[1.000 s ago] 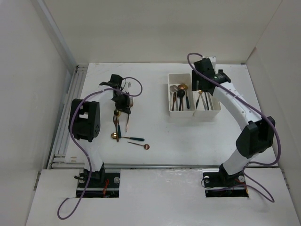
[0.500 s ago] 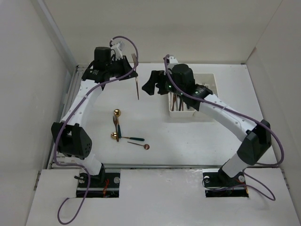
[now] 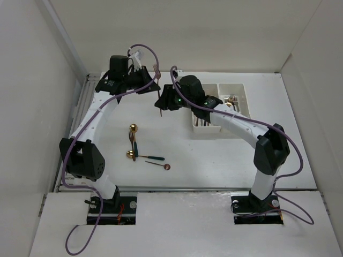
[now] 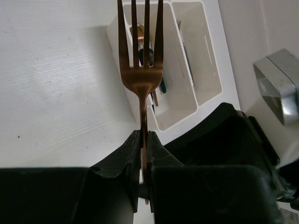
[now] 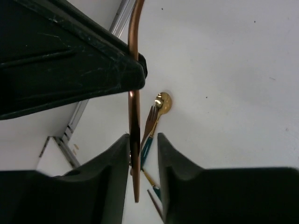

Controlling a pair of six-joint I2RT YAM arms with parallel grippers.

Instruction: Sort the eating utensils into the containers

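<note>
My left gripper [image 4: 144,140] is shut on the lower stem of a copper fork [image 4: 140,74], which it holds upright above the table, tines up. In the top view the fork [image 3: 157,91] hangs between the two arms. My right gripper [image 5: 143,139] is open around the fork's handle [image 5: 134,154]: the handle lies against the left finger, with a gap to the right finger. The containers [image 3: 194,110], two joined white bins, hold several utensils [image 3: 205,115]. A gold spoon [image 3: 133,128], another copper fork [image 3: 131,140] and two more spoons [image 3: 130,155] lie on the table.
The white table is walled on three sides. A rail [image 3: 75,139] runs along its left edge. In the left wrist view a silver metal block [image 4: 280,88] shows on the right arm's wrist. A small copper spoon [image 3: 166,166] lies nearest the front edge.
The left arm lifted the copper fork off the table and holds it high. The right arm swung left from the bins to the fork, and its jaws narrowed around the handle.
</note>
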